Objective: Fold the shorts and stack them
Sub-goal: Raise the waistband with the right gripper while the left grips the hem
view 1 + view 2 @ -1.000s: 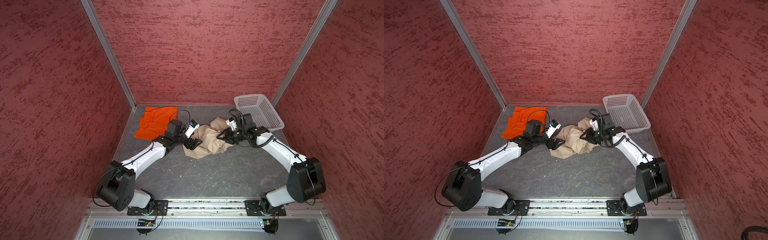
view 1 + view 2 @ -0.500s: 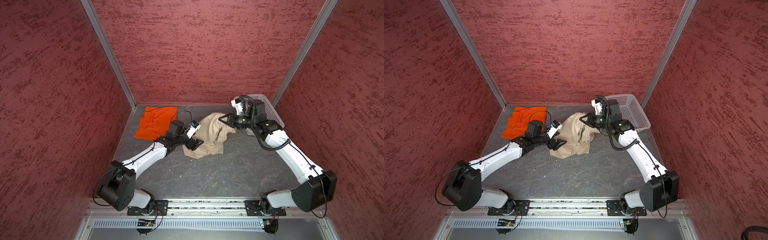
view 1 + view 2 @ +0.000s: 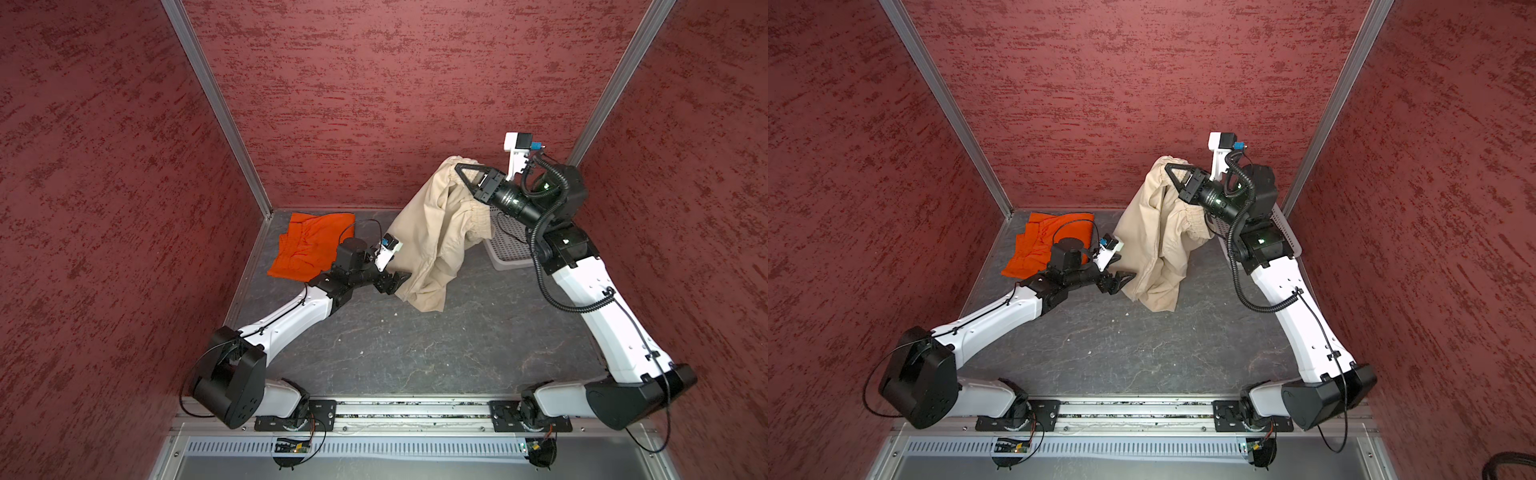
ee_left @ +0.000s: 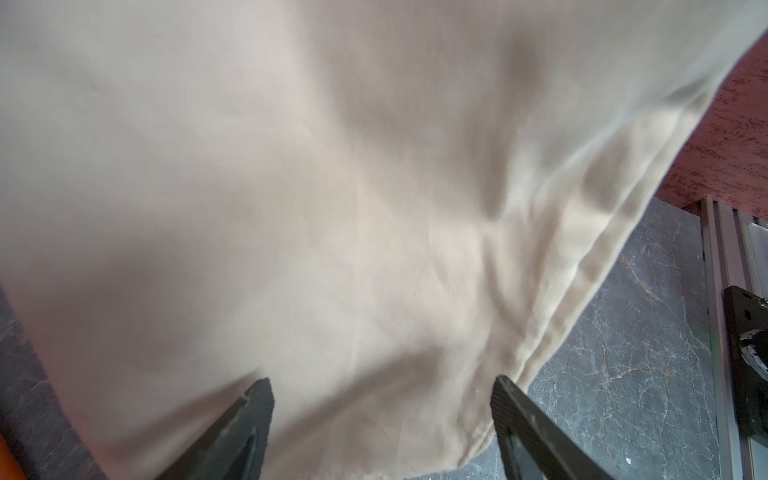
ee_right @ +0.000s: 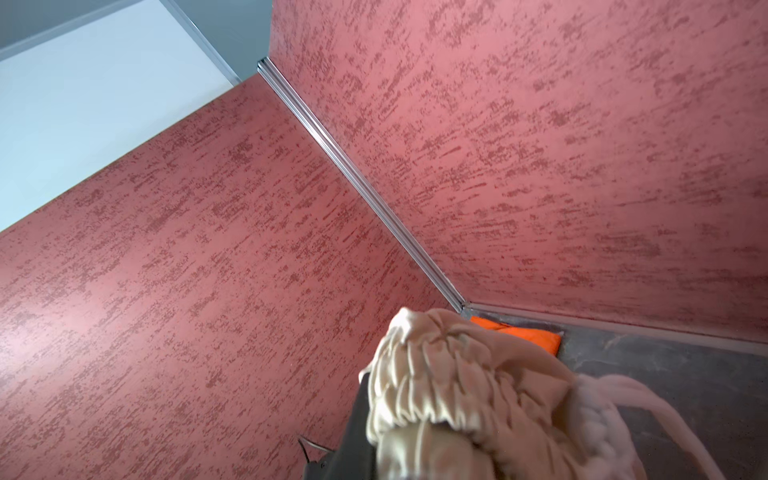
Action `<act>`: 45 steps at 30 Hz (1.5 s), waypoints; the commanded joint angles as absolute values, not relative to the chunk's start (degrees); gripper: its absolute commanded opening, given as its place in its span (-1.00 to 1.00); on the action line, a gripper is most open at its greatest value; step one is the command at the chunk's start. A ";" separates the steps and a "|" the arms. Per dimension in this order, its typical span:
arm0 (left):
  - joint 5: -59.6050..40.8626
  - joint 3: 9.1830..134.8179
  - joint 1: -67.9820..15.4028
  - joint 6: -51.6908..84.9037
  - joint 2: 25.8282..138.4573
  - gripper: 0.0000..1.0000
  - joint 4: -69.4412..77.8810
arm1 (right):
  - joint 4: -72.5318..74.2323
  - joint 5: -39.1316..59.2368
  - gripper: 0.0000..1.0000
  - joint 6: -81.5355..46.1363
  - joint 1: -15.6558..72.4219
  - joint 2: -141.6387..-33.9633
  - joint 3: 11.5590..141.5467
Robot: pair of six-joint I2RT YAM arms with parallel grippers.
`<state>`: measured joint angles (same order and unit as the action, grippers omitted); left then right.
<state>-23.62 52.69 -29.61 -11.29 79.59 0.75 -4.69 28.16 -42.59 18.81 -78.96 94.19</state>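
Right hand point(image 3: 460, 168) clamped on beige shorts point(image 3: 432, 232) waistband, held aloft, left hand point(image 3: 401, 280) open beside the hem, orange shorts point(image 3: 307, 245) flat on tabletop point(image 3: 415, 345).

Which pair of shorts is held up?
The beige shorts, hanging from the right gripper; the orange shorts lie flat on the table.

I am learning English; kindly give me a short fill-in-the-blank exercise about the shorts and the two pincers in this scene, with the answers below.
1. The right pincer is shut on the gathered ______ of the beige shorts.
2. The left pincer is ______, and the hanging cloth is just in front of it.
3. In both top views the orange shorts lie on the table near its back ______ corner.
4. The white basket stands near its back ______ corner.
Missing words: waistband; open; left; right.
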 commanded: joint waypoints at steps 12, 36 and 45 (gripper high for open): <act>-29.53 45.93 -30.56 -12.04 79.11 0.68 11.17 | -6.68 24.50 -1.00 -38.64 18.90 -82.04 105.81; -6.17 38.95 -40.04 -14.60 91.11 0.44 42.07 | -5.60 25.93 -1.00 -39.67 18.85 -84.91 108.03; -9.43 39.73 -40.49 -14.36 91.93 -0.67 42.25 | -9.98 22.90 -1.00 -37.14 18.74 -84.81 108.92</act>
<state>-8.01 39.22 -40.47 -14.63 92.95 41.28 -9.45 25.61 -38.81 18.81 -85.21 106.28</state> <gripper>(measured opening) 0.207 0.078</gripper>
